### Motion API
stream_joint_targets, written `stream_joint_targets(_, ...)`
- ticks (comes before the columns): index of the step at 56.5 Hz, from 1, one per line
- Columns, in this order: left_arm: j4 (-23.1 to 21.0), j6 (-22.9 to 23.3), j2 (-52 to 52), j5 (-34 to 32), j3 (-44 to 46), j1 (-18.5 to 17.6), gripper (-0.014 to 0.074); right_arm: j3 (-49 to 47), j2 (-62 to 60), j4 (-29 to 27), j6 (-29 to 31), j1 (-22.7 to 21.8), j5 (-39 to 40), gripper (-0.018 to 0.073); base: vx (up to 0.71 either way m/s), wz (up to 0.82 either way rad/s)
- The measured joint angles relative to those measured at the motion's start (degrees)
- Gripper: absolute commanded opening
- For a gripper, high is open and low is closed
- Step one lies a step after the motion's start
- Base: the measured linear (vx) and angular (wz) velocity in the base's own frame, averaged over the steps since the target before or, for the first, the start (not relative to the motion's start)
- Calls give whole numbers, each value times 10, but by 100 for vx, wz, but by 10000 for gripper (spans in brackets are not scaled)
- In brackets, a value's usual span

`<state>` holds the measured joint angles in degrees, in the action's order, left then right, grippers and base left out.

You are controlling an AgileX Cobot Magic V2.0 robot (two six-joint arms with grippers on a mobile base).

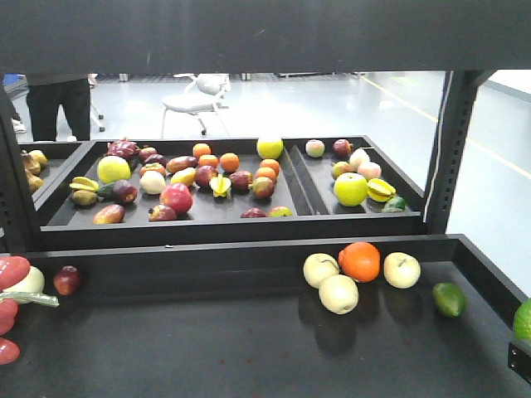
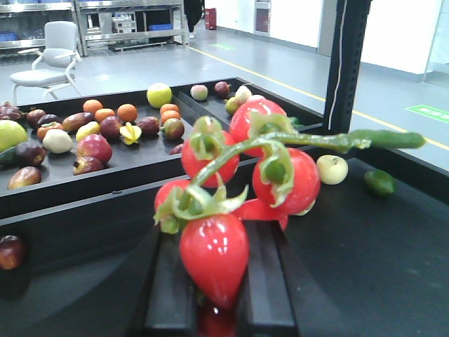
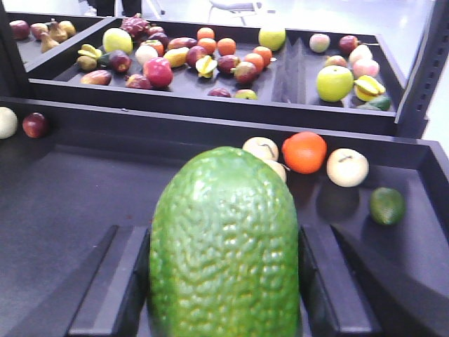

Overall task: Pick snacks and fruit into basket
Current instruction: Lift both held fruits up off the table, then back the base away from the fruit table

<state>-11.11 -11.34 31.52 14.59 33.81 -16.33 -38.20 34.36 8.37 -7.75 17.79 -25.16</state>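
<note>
The red fruit [image 2: 280, 179], a glossy cluster of round lobes on a green stem, fills the left wrist view. My left gripper [image 2: 217, 239] is shut on its lowest lobe, with black fingers [image 2: 168, 288] on both sides. The cluster also shows at the left edge of the front view [image 1: 8, 274]. A green bumpy-skinned fruit [image 3: 224, 210] stands upright in my right gripper [image 3: 226, 242], whose fingers [image 3: 319, 288] are shut against its sides. It shows at the right edge of the front view [image 1: 523, 319]. The snacks and the basket are out of view.
On the near black shelf [image 1: 207, 348] lie pale yellow apples [image 1: 338, 293], an orange [image 1: 360, 261], a small smooth green fruit [image 1: 449, 298] and a dark red apple [image 1: 66, 279]. Behind it, a raised tray [image 1: 50, 217] holds several mixed fruits. A black post [image 1: 448, 141] stands at the right.
</note>
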Motion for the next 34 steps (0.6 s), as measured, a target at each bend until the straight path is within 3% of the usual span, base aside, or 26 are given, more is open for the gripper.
stream_joint_targets(34, 0, 0, 0, 0, 0, 0, 2, 0, 0, 0, 0, 0, 0, -9, -5, 1)
